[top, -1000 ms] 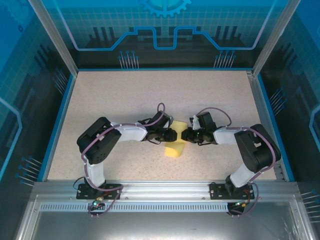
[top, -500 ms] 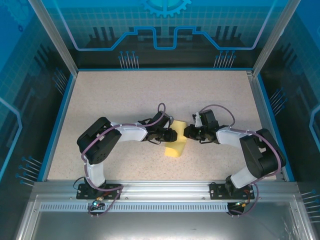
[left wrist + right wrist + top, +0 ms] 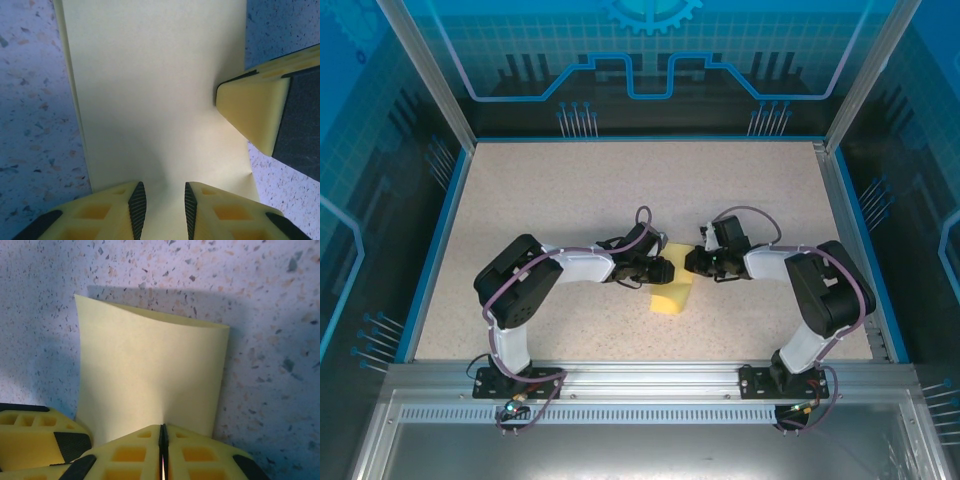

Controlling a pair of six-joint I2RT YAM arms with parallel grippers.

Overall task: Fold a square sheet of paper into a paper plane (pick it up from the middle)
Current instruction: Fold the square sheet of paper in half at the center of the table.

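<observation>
The square sheet of paper (image 3: 672,298) is yellow and lies doubled over in the middle of the table, its far end showing between the two grippers. My left gripper (image 3: 663,270) hovers over it. In the left wrist view its jaws (image 3: 161,205) stand a little apart and open, with the paper (image 3: 150,90) running beneath the gap. My right gripper (image 3: 691,263) faces it from the right. In the right wrist view it (image 3: 163,440) is shut on the near edge of the paper (image 3: 150,370), and a short crease runs up from the tips.
The speckled tabletop (image 3: 570,200) is bounded by a blue rim and aluminium frame posts. The right gripper's finger (image 3: 255,112) sits at the paper's right edge, close to my left fingers. A left finger (image 3: 40,440) shows beside the right gripper.
The right jaws have closed together at the paper's edge, and the right arm's elbow has swung around. The left arm and the paper have stayed put.
</observation>
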